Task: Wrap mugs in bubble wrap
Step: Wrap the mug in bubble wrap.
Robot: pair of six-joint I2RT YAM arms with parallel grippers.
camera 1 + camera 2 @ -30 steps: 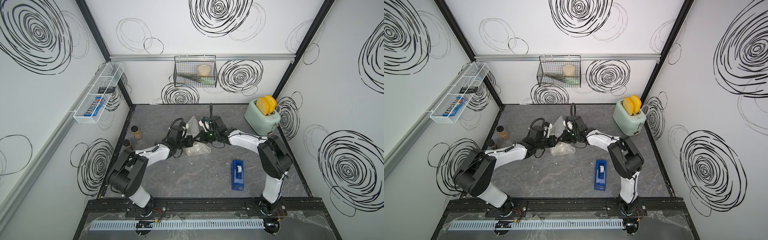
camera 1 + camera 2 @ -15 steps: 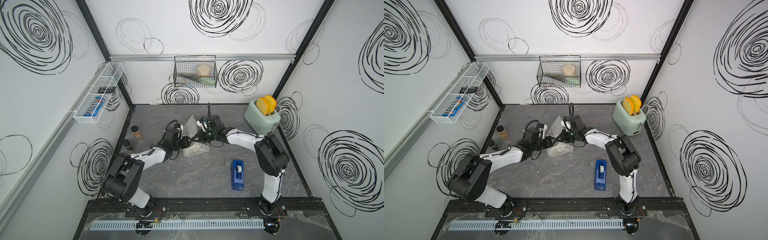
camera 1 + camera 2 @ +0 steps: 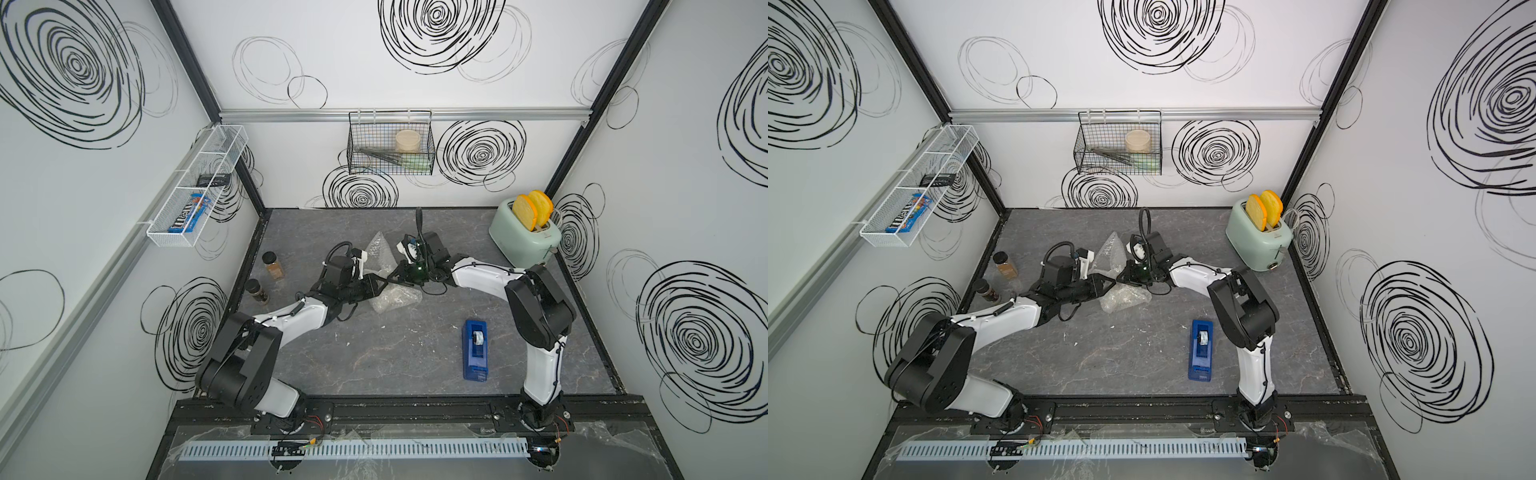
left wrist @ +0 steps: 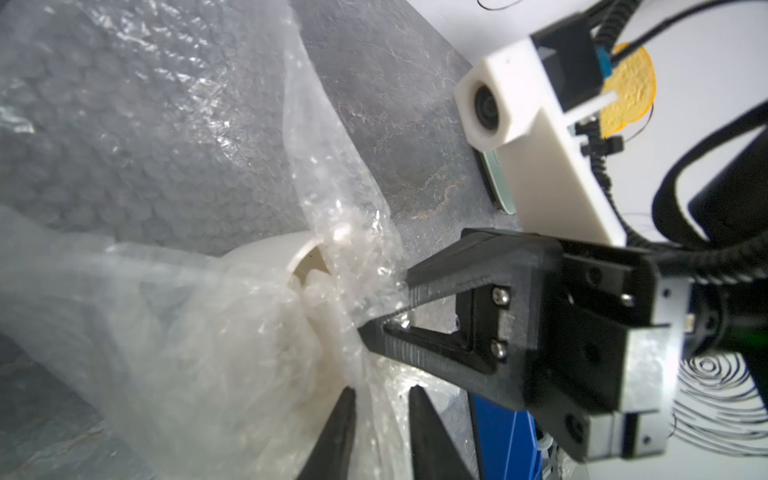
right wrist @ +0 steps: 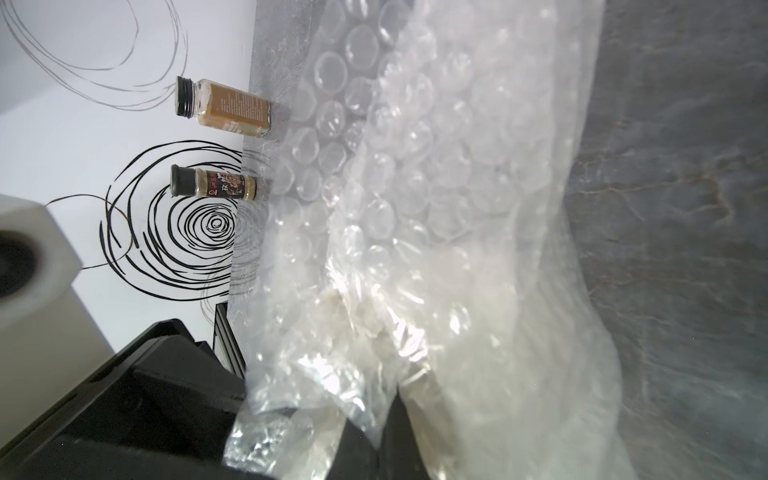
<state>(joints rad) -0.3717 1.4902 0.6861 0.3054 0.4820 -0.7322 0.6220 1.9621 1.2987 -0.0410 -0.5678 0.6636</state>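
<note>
Mug — on tabletop behind dispenser, loosely swathed in wrap, mouth showing.
Right end effector pinching wrap at mouth; left end effector slightly spread.
Remaining — close ends, secure.

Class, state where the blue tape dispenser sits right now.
In both top views the blue tape dispenser lies on the table, on the right side, beside the right arm.

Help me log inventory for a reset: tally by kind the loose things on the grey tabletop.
Glass spice jars with black caps: 2
Mint-green toaster: 1
Orange-yellow toast slices in it: 2
Blue plastic tape dispenser: 1
Clear bubble wrap sheet: 1
Cream-white ceramic mug, inside the wrap: 1
Total: 8
</note>
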